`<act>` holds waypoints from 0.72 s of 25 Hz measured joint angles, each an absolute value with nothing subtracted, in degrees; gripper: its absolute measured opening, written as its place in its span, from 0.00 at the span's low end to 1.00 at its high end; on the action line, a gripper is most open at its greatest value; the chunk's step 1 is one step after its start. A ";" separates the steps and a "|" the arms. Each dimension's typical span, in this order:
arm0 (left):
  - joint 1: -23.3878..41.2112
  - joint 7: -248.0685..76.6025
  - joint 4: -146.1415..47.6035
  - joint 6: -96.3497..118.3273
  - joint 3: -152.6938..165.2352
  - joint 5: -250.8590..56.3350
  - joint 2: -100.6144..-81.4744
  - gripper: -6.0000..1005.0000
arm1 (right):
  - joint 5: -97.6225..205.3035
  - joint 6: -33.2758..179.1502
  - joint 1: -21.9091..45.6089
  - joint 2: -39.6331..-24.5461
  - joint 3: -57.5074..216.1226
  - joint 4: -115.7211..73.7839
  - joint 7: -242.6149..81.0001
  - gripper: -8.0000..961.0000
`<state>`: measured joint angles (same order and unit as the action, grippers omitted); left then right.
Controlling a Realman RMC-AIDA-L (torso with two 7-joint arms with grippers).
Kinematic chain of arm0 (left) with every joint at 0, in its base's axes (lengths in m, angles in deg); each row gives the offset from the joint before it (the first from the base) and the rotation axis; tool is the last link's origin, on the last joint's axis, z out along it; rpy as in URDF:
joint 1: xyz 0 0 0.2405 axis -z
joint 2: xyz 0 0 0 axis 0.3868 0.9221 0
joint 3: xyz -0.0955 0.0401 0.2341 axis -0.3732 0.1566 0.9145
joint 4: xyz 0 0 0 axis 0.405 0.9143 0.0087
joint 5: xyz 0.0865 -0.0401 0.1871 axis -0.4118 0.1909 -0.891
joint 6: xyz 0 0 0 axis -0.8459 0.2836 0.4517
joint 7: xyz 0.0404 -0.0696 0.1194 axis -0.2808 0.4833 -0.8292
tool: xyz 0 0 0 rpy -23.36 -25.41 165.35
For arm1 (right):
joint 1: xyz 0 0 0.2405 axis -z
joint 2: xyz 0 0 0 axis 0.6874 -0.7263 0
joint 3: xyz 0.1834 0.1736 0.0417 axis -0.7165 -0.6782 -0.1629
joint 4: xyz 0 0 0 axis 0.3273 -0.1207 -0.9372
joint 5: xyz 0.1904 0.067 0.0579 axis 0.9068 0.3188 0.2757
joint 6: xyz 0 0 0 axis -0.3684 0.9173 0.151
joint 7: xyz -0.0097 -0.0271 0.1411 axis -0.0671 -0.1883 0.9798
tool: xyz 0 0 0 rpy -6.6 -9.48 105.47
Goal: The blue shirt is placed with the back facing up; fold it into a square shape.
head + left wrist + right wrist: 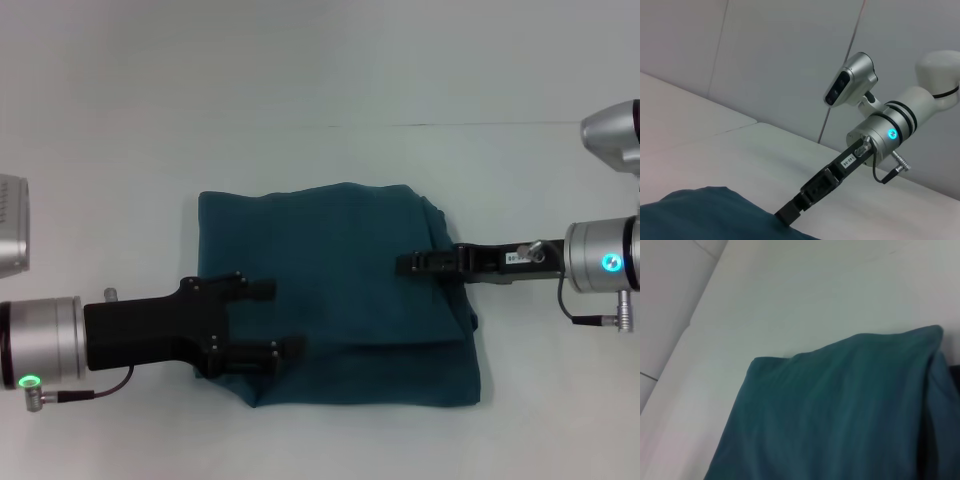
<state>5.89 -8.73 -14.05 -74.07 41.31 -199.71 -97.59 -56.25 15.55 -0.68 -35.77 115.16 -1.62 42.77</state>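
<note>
On my head camera the left gripper [265, 320], a black two-fingered claw on a silver arm, reaches in from the left side and sits over the left edge of the dark teal-blue soft cloth shirt [340, 290]. Its two fingers [250, 288] are spread wide apart, one above the other in the view, with bare cloth showing between them, so I read it as open and holding nothing. The shirt lies in the middle of the plain white table [320, 80], already folded into a roughly square bundle with its plain side up; the lower right part shows a doubled layer with a fold line across it. From the right side the right gripper [405, 264], slim and black on its own silver arm, lies over the shirt's right edge with its tip on the cloth. I cannot tell whether that claw is open or closed. The left wrist camera shows the same right gripper [787, 214] meeting the cloth [705, 215] at its tip.
</note>
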 joint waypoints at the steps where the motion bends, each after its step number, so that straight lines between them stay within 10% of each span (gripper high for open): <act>1: 5.92 -8.73 -14.04 -74.07 41.31 -199.71 -97.58 0.91 | -56.25 15.65 -0.74 -35.85 115.26 -1.62 42.77 0.85; 13: 6.47 -8.63 -14.03 -73.85 41.24 -199.69 -97.34 0.91 | -56.12 16.68 -0.84 -36.33 115.30 -1.18 42.49 0.82; 18: 6.51 -8.62 -14.03 -73.77 41.15 -199.66 -97.33 0.91 | -55.92 17.30 -0.43 -36.36 115.28 -0.88 42.04 0.58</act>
